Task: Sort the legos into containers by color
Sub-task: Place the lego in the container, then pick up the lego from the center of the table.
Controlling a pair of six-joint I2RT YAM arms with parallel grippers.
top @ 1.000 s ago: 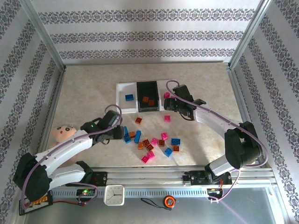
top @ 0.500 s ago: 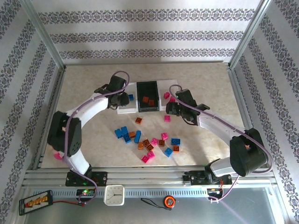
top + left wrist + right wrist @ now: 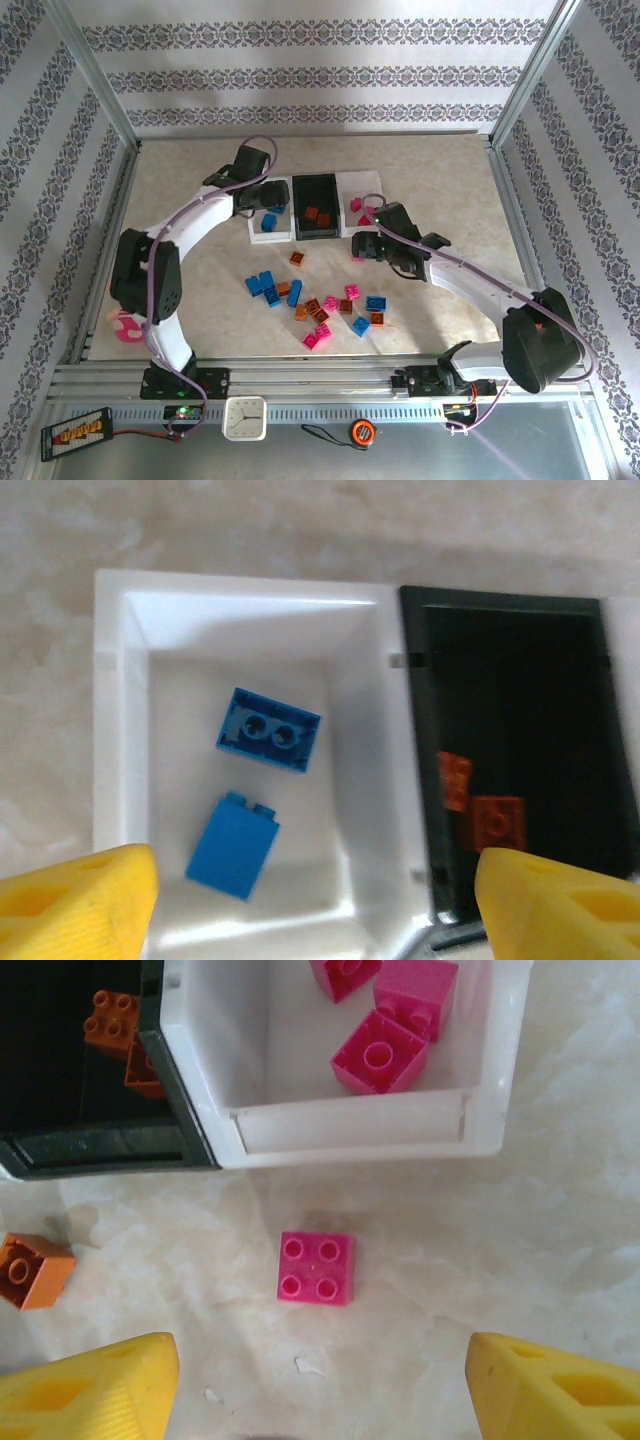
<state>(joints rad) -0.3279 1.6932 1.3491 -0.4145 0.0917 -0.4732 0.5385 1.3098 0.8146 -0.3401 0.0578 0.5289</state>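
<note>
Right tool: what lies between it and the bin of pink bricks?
In the right wrist view, one pink four-stud brick on the table, touching neither the white bin nor the open right tool.

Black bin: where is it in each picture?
Top view: black bin, centre, a little above the middle.
Left wrist view: black bin, right side.
Right wrist view: black bin, top left corner.
Shared landmark: the orange bricks inside it.

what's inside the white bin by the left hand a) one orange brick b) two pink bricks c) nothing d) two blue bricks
d, since the left wrist view shows an upper blue brick and a lower blue brick lying inside the white bin, and no other colour there.
</note>
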